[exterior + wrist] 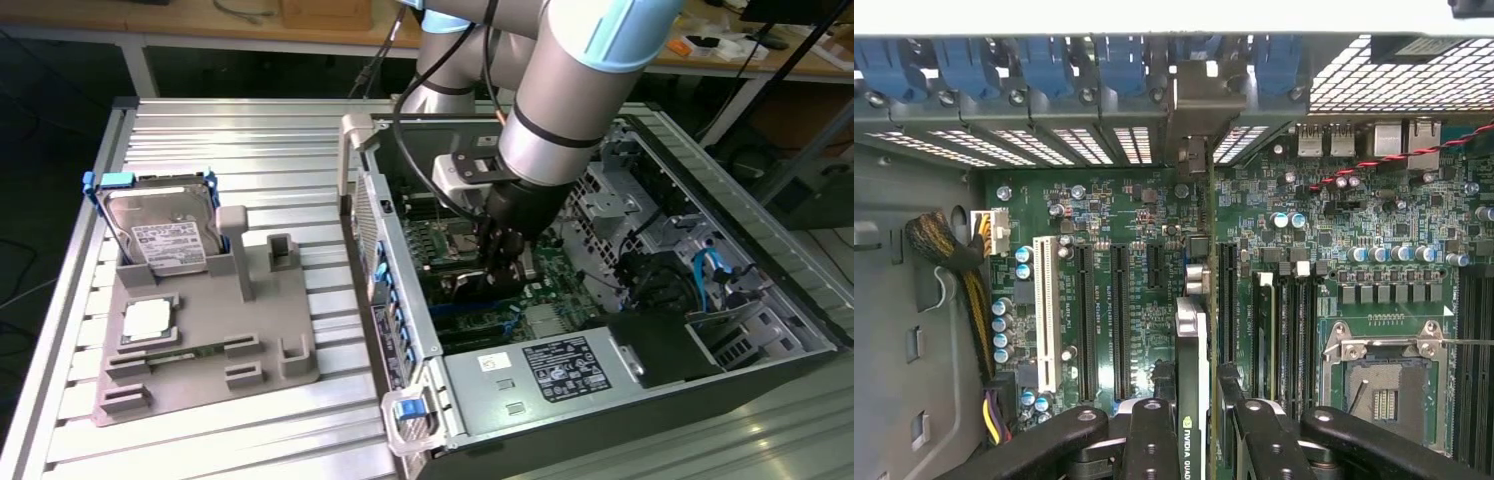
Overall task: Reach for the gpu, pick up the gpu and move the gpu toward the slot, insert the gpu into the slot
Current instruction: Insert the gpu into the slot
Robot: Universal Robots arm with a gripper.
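Seen from the wrist, the hand (pixel 1194 425) is clamped on the gpu (pixel 1191 350), holding it edge-on between its black fingers (pixel 1151 430) above the green motherboard (pixel 1324 250). The card's metal bracket (pixel 1194 110) stands at the case's rear wall. In the exterior view the hand (pixel 501 265) is down inside the open computer case (pixel 747 250), which sits on the slatted surface (pixel 227 130).

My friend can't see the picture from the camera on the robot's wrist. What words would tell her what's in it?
The gripper holds the gpu edge-on, standing upright over the green motherboard inside an open computer case. Its metal end bracket reaches the row of rear slot openings with blue clips. A white slot, black slots and the square processor socket lie alongside.
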